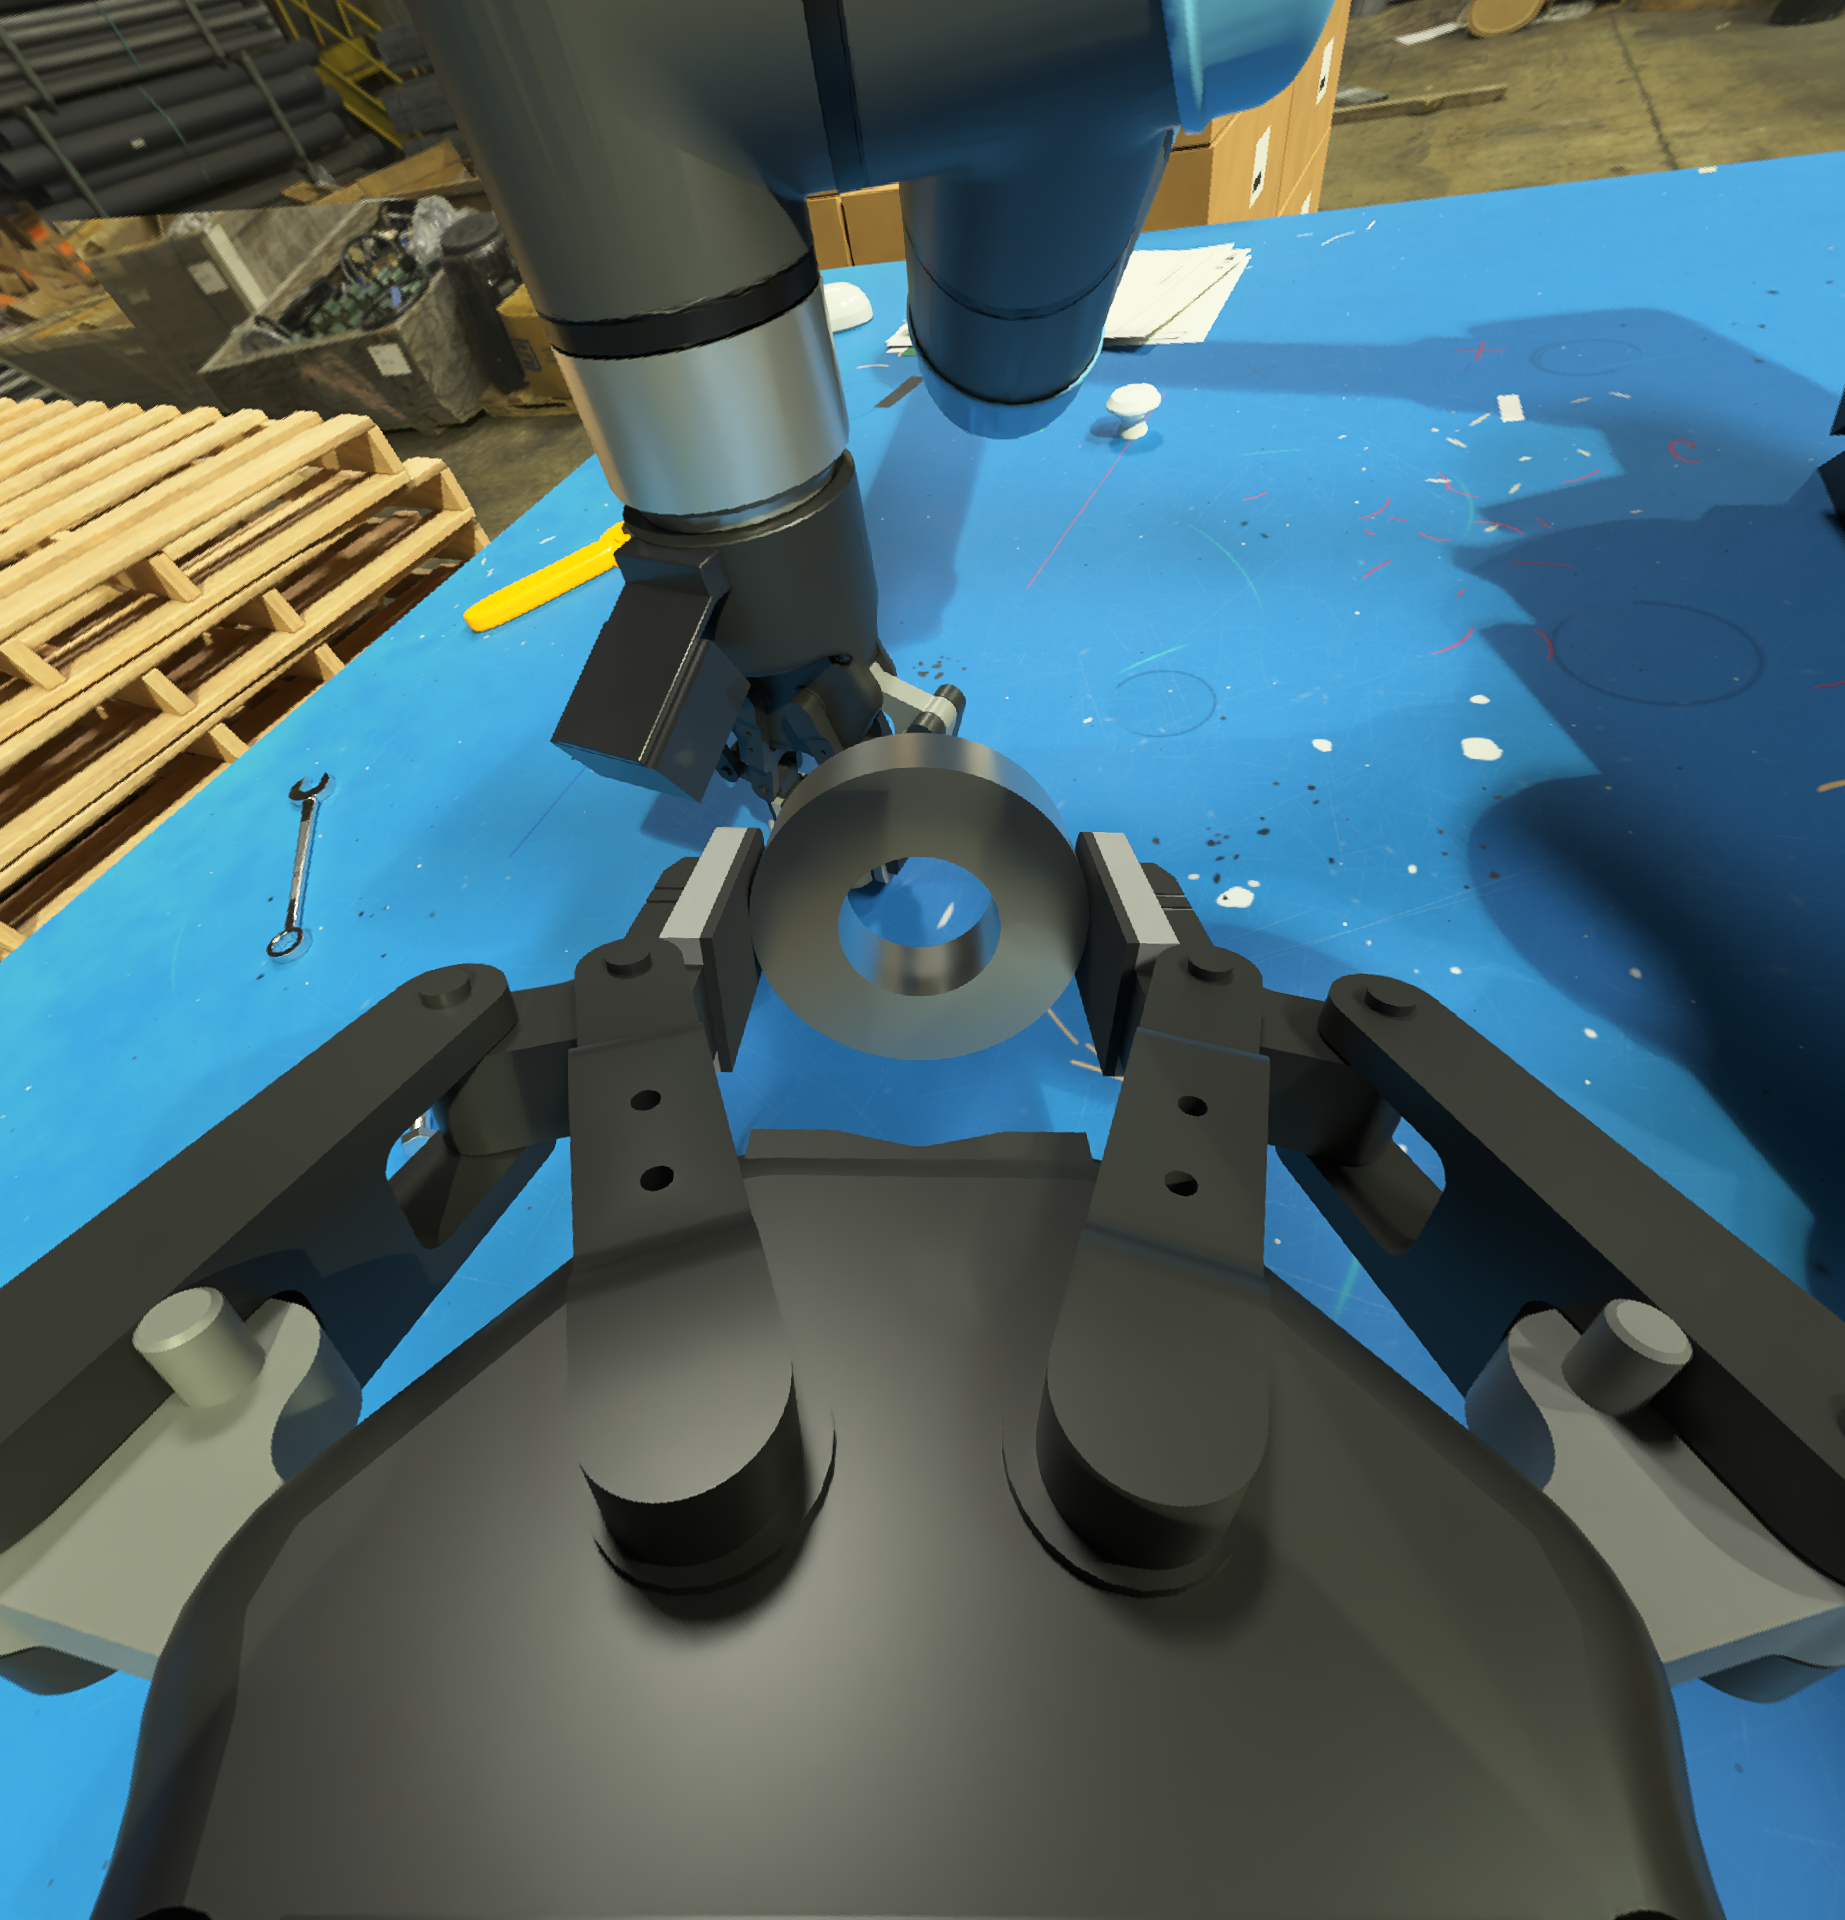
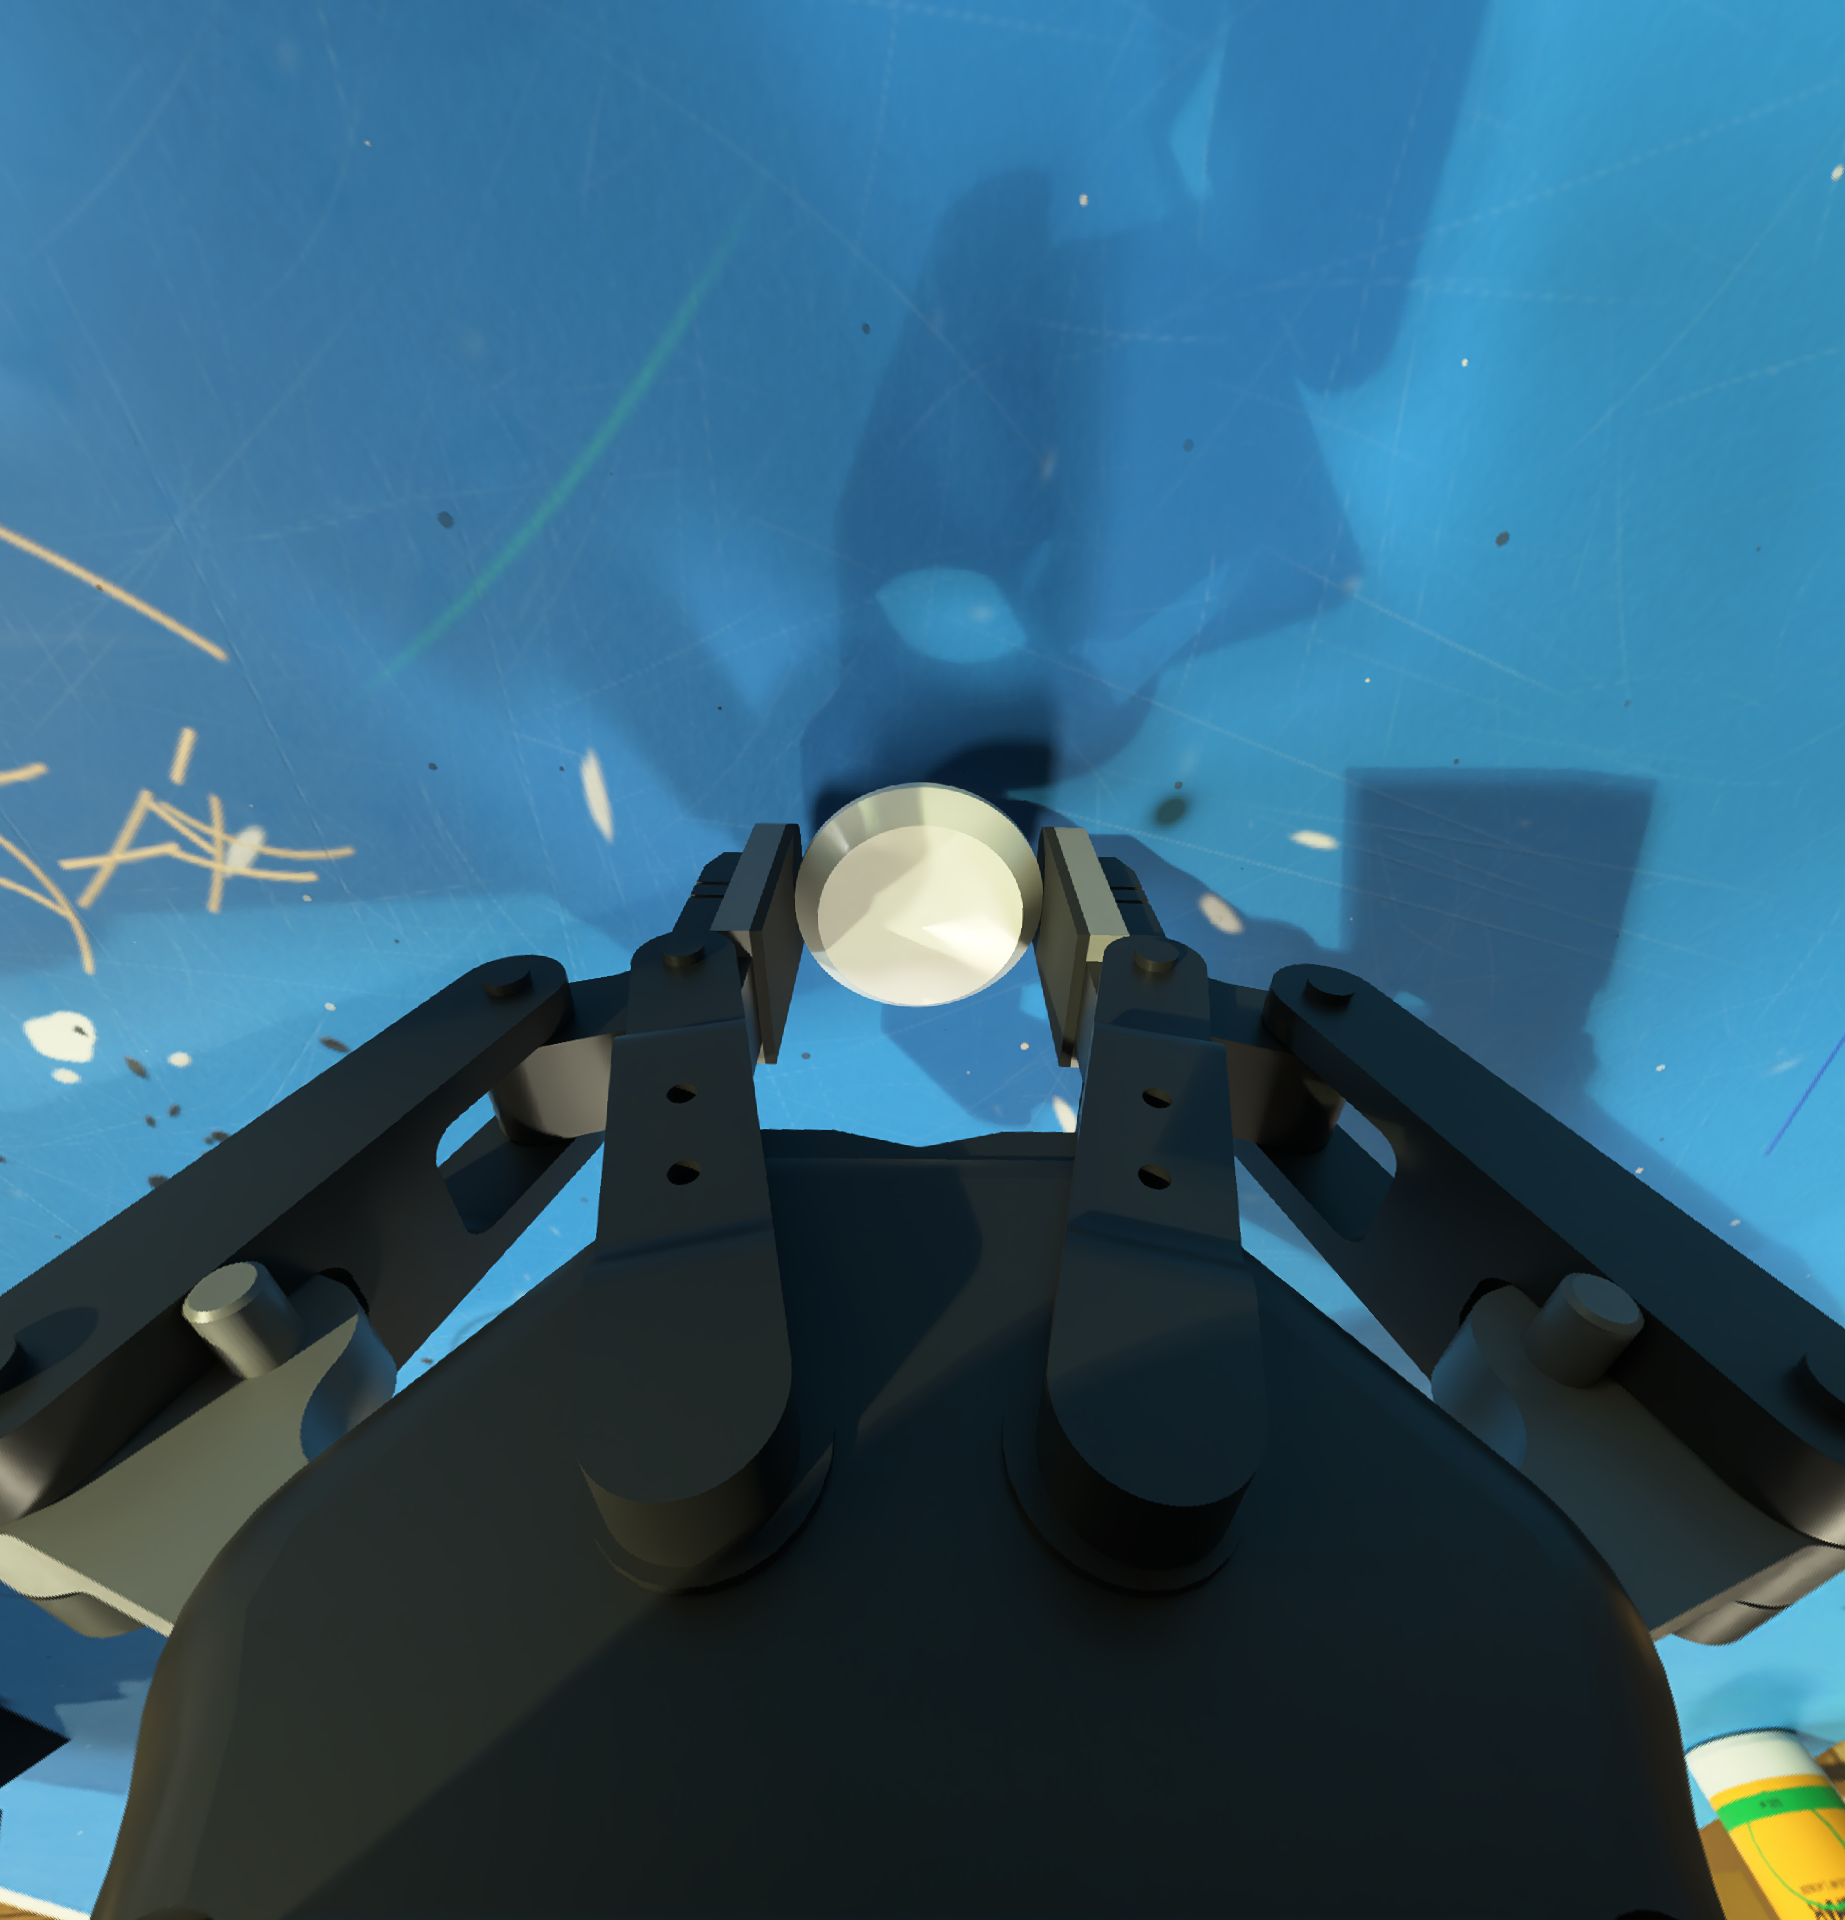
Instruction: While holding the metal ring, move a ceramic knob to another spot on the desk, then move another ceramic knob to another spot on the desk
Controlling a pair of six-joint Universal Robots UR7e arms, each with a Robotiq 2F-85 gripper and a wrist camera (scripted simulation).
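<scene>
My left gripper (image 1: 918,925) is shut on a grey metal ring (image 1: 824,935), held above the blue desk (image 1: 1313,644) with its hole facing the camera. My right gripper (image 2: 918,914) is shut on a white ceramic knob (image 2: 913,904), with a pad against each side of it, close above the desk (image 2: 378,312). The right gripper also shows in the left wrist view (image 1: 845,727), just behind the ring, with its fingertips hidden. Another white knob (image 1: 1133,407) stands farther back on the desk. A white rounded object (image 1: 845,303), perhaps a knob, lies behind the right arm.
A yellow tool (image 1: 544,582) and a small wrench (image 1: 300,862) lie near the desk's left edge. White paper sheets (image 1: 1178,296) lie at the back. Wooden pallets (image 1: 149,582) stand beyond the left edge. A yellow and white container (image 2: 1780,1818) shows at the lower right.
</scene>
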